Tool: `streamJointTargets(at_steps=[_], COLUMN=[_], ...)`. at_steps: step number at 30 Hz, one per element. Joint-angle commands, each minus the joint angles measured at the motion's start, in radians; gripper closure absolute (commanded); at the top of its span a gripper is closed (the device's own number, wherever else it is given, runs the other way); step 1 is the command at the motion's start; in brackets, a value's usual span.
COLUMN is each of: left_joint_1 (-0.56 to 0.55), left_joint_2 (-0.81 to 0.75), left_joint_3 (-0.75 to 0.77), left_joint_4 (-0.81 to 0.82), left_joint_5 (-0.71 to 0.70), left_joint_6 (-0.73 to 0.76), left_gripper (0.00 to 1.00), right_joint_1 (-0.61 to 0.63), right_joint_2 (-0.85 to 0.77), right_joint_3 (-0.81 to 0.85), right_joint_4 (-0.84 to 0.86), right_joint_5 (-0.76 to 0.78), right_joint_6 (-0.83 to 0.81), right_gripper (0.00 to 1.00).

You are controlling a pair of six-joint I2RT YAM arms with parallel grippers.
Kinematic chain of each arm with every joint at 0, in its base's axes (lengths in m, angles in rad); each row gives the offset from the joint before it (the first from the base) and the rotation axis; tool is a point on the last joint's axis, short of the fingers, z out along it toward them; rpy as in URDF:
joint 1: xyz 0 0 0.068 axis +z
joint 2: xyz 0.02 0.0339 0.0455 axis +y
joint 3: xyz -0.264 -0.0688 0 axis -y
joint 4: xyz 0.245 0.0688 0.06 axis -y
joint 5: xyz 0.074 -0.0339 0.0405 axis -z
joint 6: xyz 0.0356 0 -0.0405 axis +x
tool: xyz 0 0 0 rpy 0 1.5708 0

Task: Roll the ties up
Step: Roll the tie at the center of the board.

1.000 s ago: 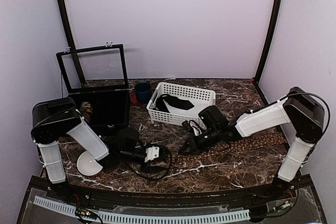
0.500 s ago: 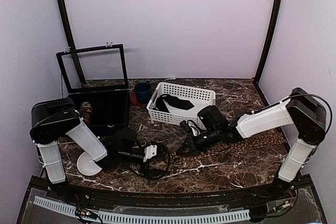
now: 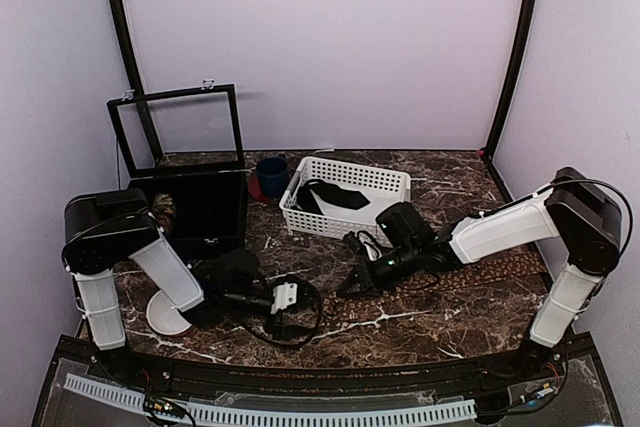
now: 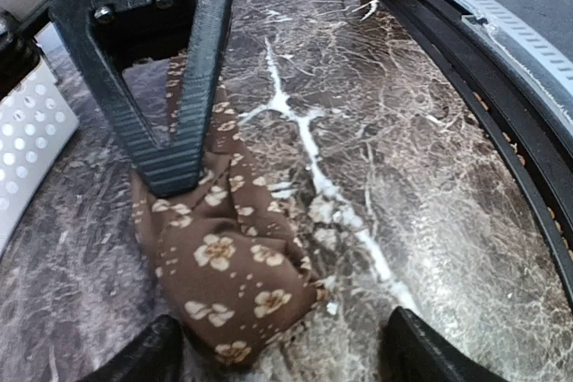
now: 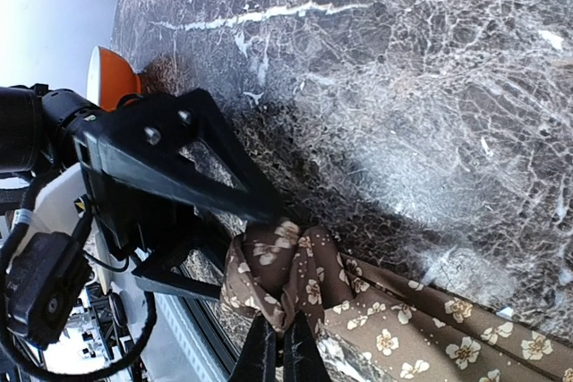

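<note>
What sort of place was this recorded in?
Probably a lab test cell, not a home: plain lilac walls box in a marble-pattern table, with a left arm and right arm mounted at its near edge, and a tie and white basket as props.

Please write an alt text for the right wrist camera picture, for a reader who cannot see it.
The right end effector, shut, pinches the folded end of a brown tie with small tan flowers, which lies on a dark marble table. The black left end effector stands open close beside that folded end.
</note>
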Motion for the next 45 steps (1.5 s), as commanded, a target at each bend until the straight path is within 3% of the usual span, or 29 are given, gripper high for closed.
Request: streamJointTargets(at_steps=[1, 5, 9, 13, 17, 23, 26, 29, 30, 37, 45], left_joint_1=[-0.003, -0.013, -0.060, -0.148, -0.194, -0.223, -0.219, -0.210, -0.201, -0.069, -0.013], left_joint_2=[-0.084, -0.130, -0.160, -0.160, -0.127, -0.041, -0.025, -0.011, -0.011, -0.061, -0.070], left_joint_3=[-0.034, -0.044, -0.054, -0.074, -0.032, 0.050, 0.070, 0.094, 0.082, -0.006, -0.018], left_joint_4=[0.034, 0.020, 0.006, 0.045, -0.027, -0.094, -0.129, -0.192, -0.181, -0.159, -0.231], left_joint_5=[-0.114, -0.219, -0.339, -0.473, -0.540, -0.595, -0.604, -0.591, -0.576, -0.266, -0.093], left_joint_6=[-0.102, -0.286, -0.463, -0.540, -0.613, -0.538, -0.470, -0.398, -0.376, -0.227, -0.033], left_gripper=[0.14, 0.03, 0.01, 0.01, 0.01, 0.02, 0.12, 0.45, 0.51, 0.76, 0.78], right_joint_1=[0.009, 0.009, 0.009, 0.009, 0.010, 0.009, 0.009, 0.009, 0.009, 0.009, 0.006], right_joint_2=[0.003, -0.008, -0.012, -0.013, -0.014, -0.016, -0.021, -0.021, -0.022, -0.020, 0.042], right_joint_3=[-0.011, -0.009, -0.006, -0.005, -0.003, -0.004, -0.006, -0.009, -0.010, -0.015, 0.011], right_joint_4=[0.004, 0.002, 0.002, 0.011, 0.012, 0.016, 0.022, 0.036, 0.038, 0.047, 0.037], right_joint_5=[0.004, 0.004, 0.005, 0.005, 0.006, 0.004, -0.009, -0.025, -0.028, -0.053, -0.036], right_joint_6=[-0.008, -0.006, -0.004, 0.001, 0.004, 0.009, 0.012, 0.022, 0.024, 0.036, 0.017], right_gripper=[1.00, 1.00, 1.00, 1.00, 1.00, 1.00, 1.00, 1.00, 1.00, 0.99, 0.99])
